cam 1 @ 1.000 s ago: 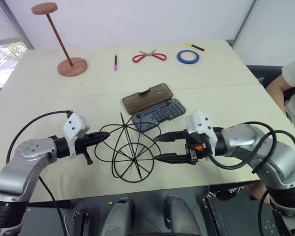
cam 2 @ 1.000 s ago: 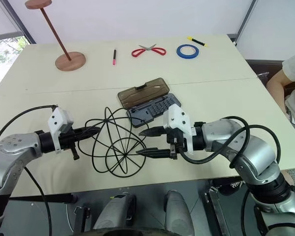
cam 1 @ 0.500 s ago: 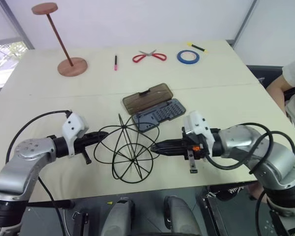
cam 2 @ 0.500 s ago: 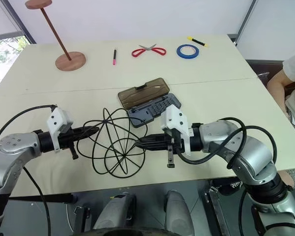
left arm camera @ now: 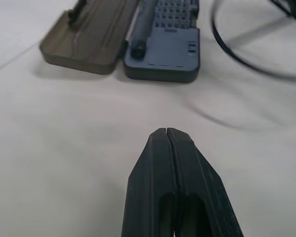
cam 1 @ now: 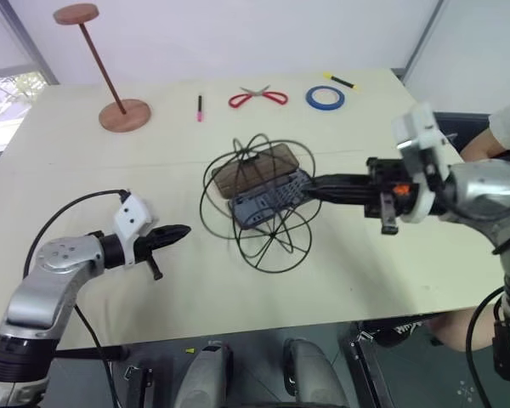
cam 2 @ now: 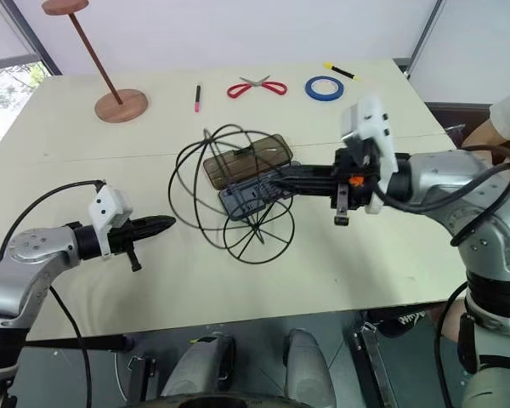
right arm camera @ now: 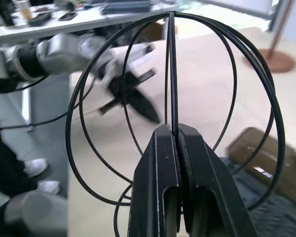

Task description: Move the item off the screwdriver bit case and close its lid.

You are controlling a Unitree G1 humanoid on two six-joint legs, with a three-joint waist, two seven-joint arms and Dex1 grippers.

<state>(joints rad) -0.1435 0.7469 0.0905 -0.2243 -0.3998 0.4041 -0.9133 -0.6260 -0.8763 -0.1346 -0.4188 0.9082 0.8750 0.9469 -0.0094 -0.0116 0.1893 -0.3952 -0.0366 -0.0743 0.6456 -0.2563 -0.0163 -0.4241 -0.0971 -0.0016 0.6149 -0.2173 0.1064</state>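
The right gripper (cam 1: 310, 189) was clamped on a hoop of the wire globe (cam 1: 259, 202), held raised over the open screwdriver bit case (cam 1: 272, 197) and its lid (cam 1: 255, 170). At eight o'clock, the left gripper (cam 1: 184, 230) was closed, empty. No legible writing.

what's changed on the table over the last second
The right gripper closed on a hoop of the wire globe and lifted it up and to the right, so it now hangs over the open bit case. The left gripper stayed shut. The case, lid open, stayed put.
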